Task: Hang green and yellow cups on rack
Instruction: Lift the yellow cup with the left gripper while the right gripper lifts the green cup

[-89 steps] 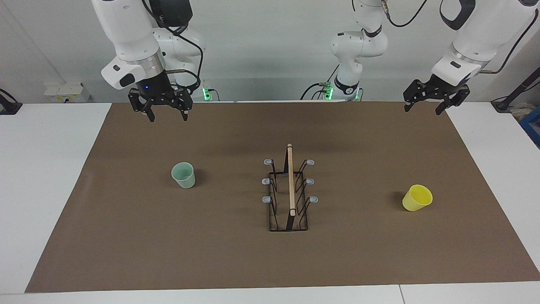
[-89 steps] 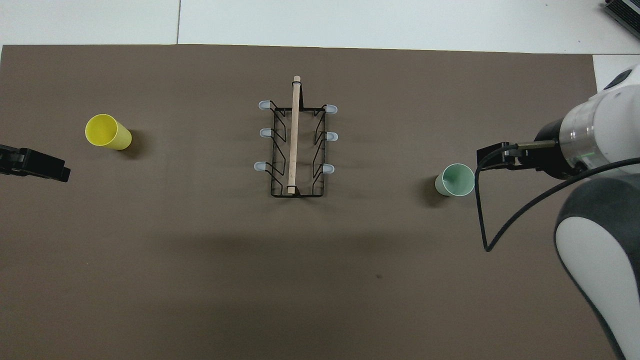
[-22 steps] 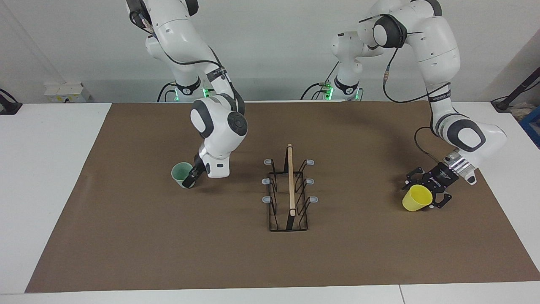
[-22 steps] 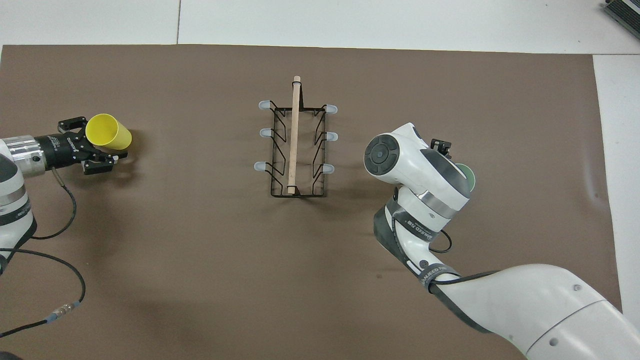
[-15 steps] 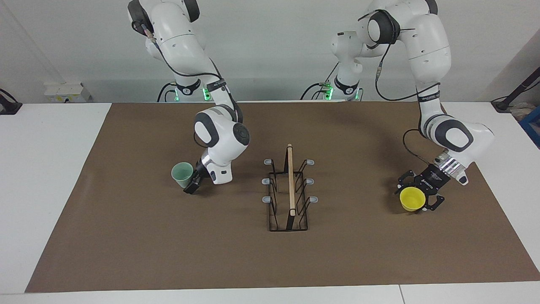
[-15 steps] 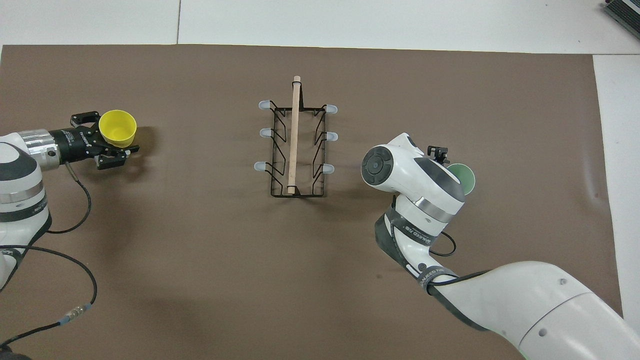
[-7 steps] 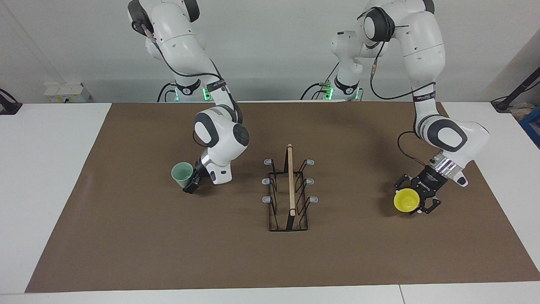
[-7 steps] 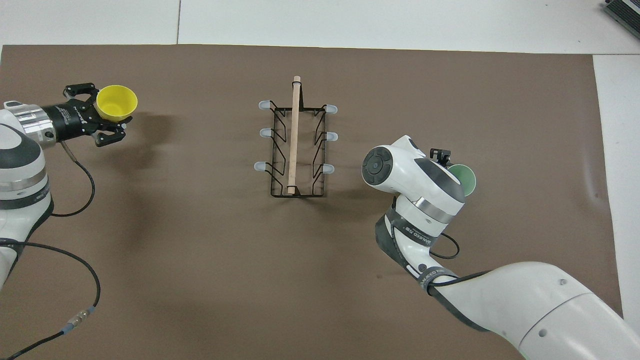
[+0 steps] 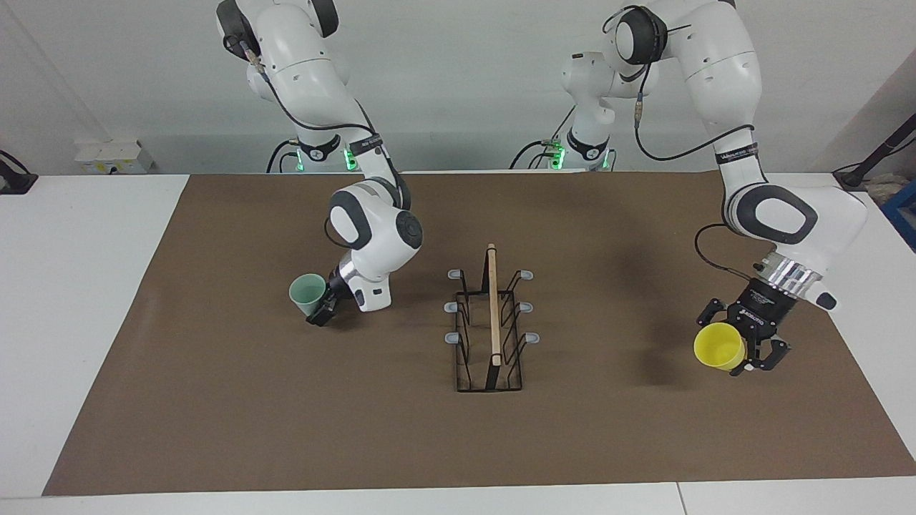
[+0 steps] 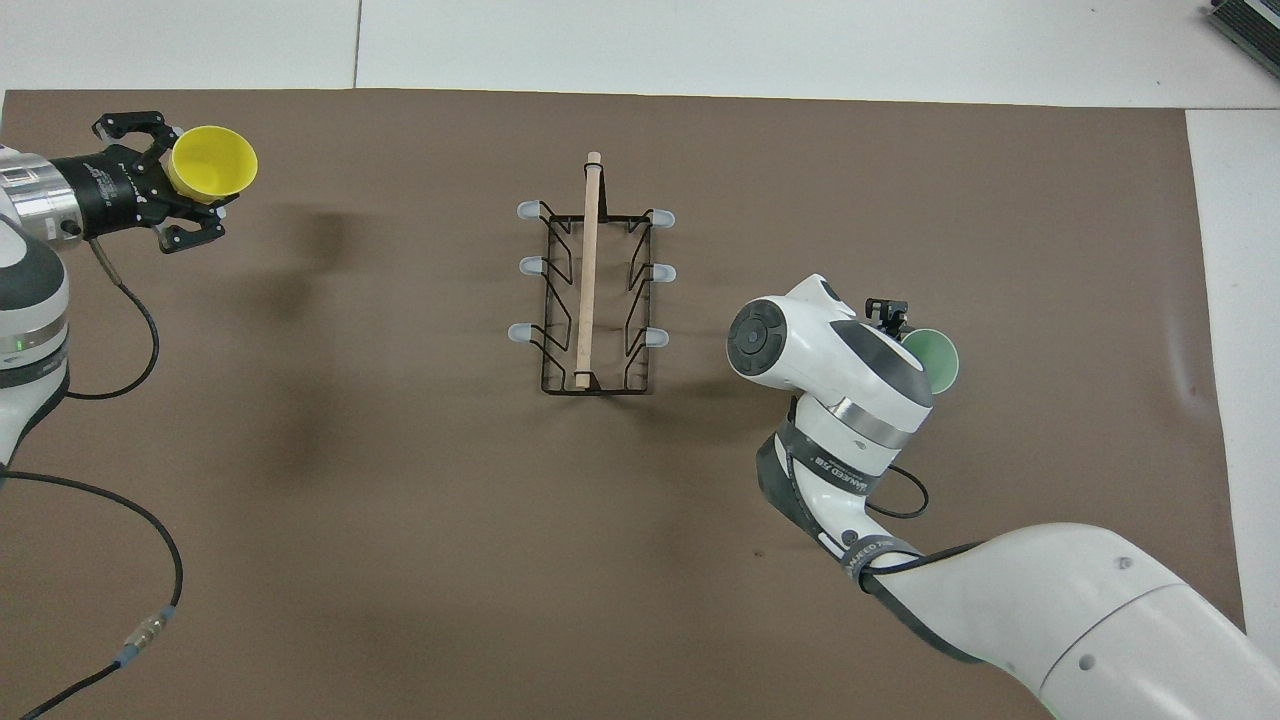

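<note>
White table (image 9: 86, 300) with a big brown mat (image 9: 401, 429) covering most of it; all the work happens on the mat.

Right arm (image 9: 372, 236) comes down low, toward its own end of the table. Left arm (image 9: 776, 218) is bent out over its end of the mat.

Rack (image 9: 491, 322) sits mid-mat between the two arms, wooden rod (image 10: 588, 270) along the top, running away from the robots. Six grey-tipped prongs, three per side, all bare (nothing hung yet).

Left gripper (image 9: 744, 340) is up in the air over the mat's left-arm end; its shadow lies on the mat apart from it. Jaws are closed part-way onto the yellow cup (image 9: 719, 346), gripping it by its wall. Cup is tipped, mouth turned toward the rack's side and up toward the overhead camera (image 10: 210, 163).

Right gripper (image 9: 322, 309) is down at mat level, just beside the rack's right-arm side. Jaws are open around the green cup's wall at the side nearest the rack, not yet gripping it. Cup is upright, mouth up. Can't tell if its base touches the mat. In the overhead view the wrist covers part of it; most of its mouth shows.
</note>
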Action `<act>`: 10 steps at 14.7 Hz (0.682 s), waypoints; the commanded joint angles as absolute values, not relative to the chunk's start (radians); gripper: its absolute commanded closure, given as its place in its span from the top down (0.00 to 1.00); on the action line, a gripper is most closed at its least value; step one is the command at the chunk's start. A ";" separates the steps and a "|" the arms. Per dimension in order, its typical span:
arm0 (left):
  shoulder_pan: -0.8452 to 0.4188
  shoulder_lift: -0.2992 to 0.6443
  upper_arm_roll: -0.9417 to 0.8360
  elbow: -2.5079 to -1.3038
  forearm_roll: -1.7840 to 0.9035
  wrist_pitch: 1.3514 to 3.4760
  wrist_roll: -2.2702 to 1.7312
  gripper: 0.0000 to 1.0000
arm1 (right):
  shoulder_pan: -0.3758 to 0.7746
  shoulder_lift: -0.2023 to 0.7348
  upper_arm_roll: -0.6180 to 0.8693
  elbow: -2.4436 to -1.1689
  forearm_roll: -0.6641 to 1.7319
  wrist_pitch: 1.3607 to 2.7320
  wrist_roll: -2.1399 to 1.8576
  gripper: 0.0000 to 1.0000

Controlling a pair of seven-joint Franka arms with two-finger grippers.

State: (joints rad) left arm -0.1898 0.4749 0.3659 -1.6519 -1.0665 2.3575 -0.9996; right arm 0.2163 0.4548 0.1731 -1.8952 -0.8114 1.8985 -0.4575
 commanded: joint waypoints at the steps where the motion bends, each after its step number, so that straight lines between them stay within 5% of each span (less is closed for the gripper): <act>1: -0.207 0.474 0.373 -1.649 -1.029 2.421 -1.000 0.00 | 0.190 0.430 0.181 -1.927 -0.847 1.907 -0.501 1.00; 2: -0.213 0.472 0.373 -1.646 -1.016 2.425 -1.002 0.00 | 0.189 0.430 0.181 -1.928 -0.853 1.908 -0.523 0.92; 4: -0.222 0.463 0.374 -1.647 -0.944 2.448 -1.006 0.00 | 0.190 0.430 0.181 -1.928 -0.857 1.905 -0.560 0.22; 5: -0.222 0.444 0.377 -1.651 -0.928 2.447 -1.005 0.00 | 0.190 0.430 0.181 -1.927 -0.859 1.901 -0.560 0.00; 10: -0.242 0.353 0.379 -1.716 -0.807 2.439 -1.006 0.00 | 0.193 0.417 0.186 -1.885 -0.825 1.867 -0.557 0.00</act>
State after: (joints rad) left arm -0.2108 0.4172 0.3702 -1.6531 -0.8709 2.4375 -1.0001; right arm 0.2027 0.4472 0.1731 -1.8898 -0.8303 1.8871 -0.5375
